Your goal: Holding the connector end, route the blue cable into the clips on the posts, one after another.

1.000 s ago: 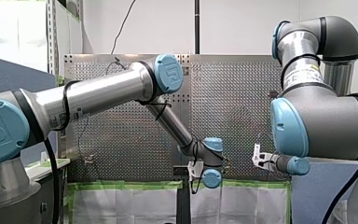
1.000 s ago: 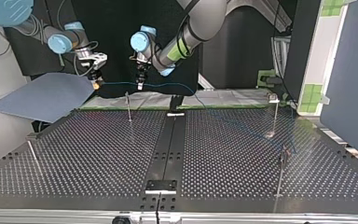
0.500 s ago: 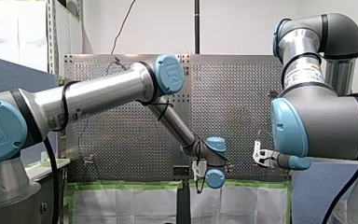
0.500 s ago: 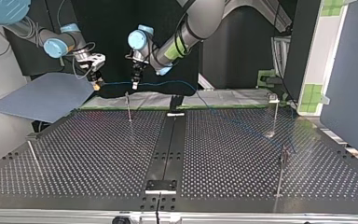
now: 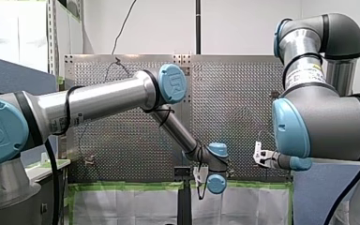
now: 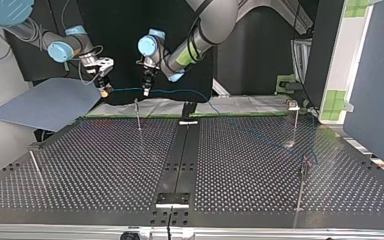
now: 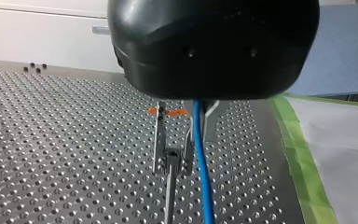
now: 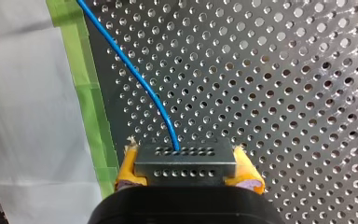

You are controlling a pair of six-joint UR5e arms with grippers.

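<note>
A: What is most likely to go wrong from here?

B: A miss at the clip (image 7: pixel 173 155). In the left wrist view the blue cable (image 7: pixel 201 163) runs just beside it, and as far as I can judge it is not seated. The post (image 7: pixel 169 198) under the clip is thin. A sideways push from my left pincer (image 6: pixel 146 91) could bend it, or let the cable slide past the slot.

A: Is that pincer closed on the cable?

B: I cannot tell, because its black body hides the contact. My right pincer (image 8: pixel 187 173) is plain to see: its yellow pads (image 8: pixel 127 170) are clamped on either side of the grey connector (image 8: pixel 185 158), near the taped edge of the tabletop (image 6: pixel 105 165).

A: Any risk at that end?

B: The cable enters the connector as one thin strand. In the top view the span between the two pincers looks nearly straight, so I think pulling them further apart would load that joint.

A: And around them?

B: The pincers hang near each other, which leaves little room between them. Green tape (image 8: pixel 91 107) and a white sheet (image 8: pixel 28 116) lie along the edge, and a blue-grey panel (image 6: pixel 50 102) sits at the top view's left. Past my left pincer the cable droops toward the far post (image 6: pixel 296 125) and the near post (image 6: pixel 301 190) at that view's right. It is too faint there to say whether it sits in their clips. A lone post (image 6: pixel 35 167) stands well apart at the left.
</note>
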